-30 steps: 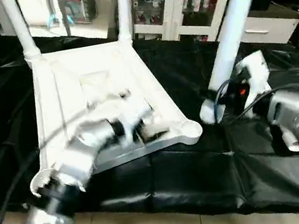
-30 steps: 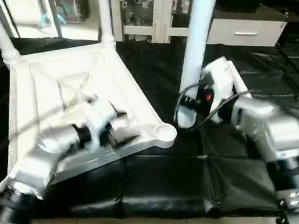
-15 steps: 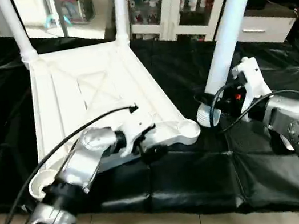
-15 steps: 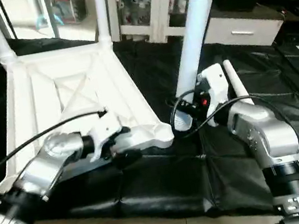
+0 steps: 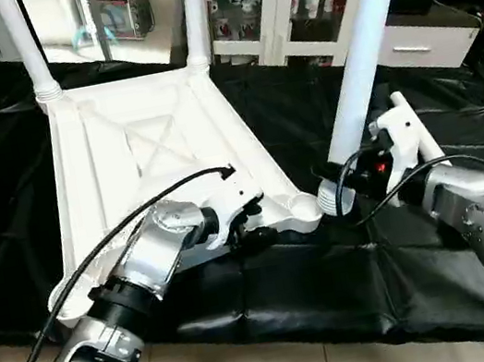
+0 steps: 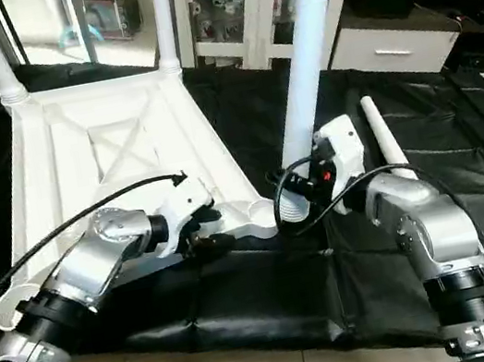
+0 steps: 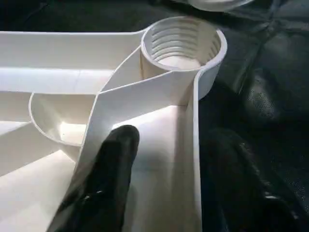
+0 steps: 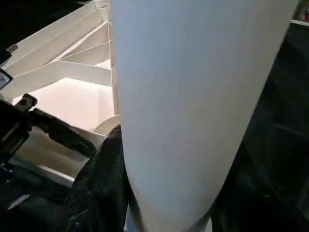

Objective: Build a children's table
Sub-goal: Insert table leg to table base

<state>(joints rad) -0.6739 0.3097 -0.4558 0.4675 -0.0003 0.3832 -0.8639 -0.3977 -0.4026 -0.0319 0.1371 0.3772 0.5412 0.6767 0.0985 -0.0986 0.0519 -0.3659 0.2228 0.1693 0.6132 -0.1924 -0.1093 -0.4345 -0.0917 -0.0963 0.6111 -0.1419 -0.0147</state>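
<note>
Grippers: my left gripper half-open straddling the white plastic ribbed tabletop's rim; my right gripper clamps the long white tapered tube leg.

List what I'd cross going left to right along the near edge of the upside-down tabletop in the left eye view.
Empty near-left corner socket → left gripper at the tabletop's near rim → empty near-right corner socket → threaded end of the held leg → right gripper around that leg.
</note>
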